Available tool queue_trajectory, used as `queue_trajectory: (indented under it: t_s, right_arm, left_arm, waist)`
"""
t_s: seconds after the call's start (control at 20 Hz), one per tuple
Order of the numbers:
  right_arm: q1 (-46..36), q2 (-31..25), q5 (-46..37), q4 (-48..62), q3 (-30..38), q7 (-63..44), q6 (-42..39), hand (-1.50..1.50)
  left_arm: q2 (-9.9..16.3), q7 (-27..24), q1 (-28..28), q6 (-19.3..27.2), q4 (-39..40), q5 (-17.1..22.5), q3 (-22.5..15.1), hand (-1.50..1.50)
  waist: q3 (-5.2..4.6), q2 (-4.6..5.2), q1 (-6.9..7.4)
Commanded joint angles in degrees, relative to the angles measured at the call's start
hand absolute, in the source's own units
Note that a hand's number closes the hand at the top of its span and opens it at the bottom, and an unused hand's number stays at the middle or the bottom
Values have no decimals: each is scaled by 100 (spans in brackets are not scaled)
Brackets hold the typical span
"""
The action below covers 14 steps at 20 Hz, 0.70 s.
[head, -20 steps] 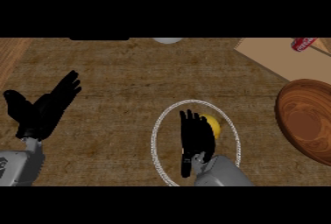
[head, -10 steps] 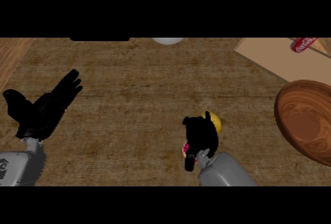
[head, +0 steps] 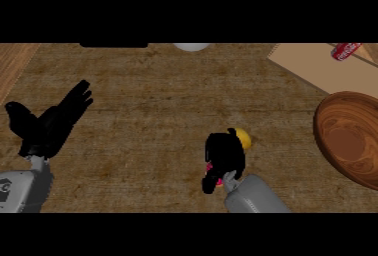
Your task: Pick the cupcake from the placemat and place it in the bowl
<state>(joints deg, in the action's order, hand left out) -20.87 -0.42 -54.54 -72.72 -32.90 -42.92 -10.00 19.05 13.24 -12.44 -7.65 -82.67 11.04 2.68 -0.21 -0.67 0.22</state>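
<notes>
Cupcake [head: 241, 138] sat inside the right hand [head: 224, 156], only a trace of pink showing below the palm; the rest was hidden by the hand. Fingers were curled round it, so the hand was closed on the cupcake, not spread. Whether it was lifted clear of the woven mat [head: 162, 100] beneath could not be told from the head view.

Left hand [head: 46, 125] was well off to the left of the working hand, open with fingers up, resting and touching nothing.

Wooden bowl [head: 347, 137] lay to the right of the right hand, apart from it and partly cut by the view's edge. Beyond the bowl, farther from the hand, were a pale board [head: 325, 67] and a red can [head: 345, 50] on it. A white object [head: 192, 46] sat at the far edge, straight ahead of the hand, too cropped to identify.

Risks, judged: most of the cupcake was covered, so the hold on it was unverified; a slip in transit would likely follow if the fingers caught only its upper part. The bowl's near rim stood in the path to the right; a low carry could strike it and knock the cupcake out. Releasing before the hand was over the bowl's middle could land it on the rim or mat.
</notes>
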Motion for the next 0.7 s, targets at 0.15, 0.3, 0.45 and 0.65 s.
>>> queue_trajectory:
  t_s: [0.15,0.3,0.45,0.65]
  right_arm:
    - [-83,40,-77,67,172,275,-138,150]
    - [881,-1954,546,-1035,625,1627,-296,150]
    - [1167,-2910,786,-904,1199,2373,-204,150]
    - [1468,-3977,1246,-764,1892,3620,-101,150]
  left_arm:
    - [-155,-145,-92,-100,309,-269,137,0]
    - [-70,-72,142,-19,-89,-109,217,0]
    - [-10,47,221,94,-75,-122,320,0]
    - [28,7,308,158,-76,-61,487,0]
  waist:
    - [21,69,-16]
    - [30,25,-242]
    - [68,-5,-623]
    - [80,-13,-751]
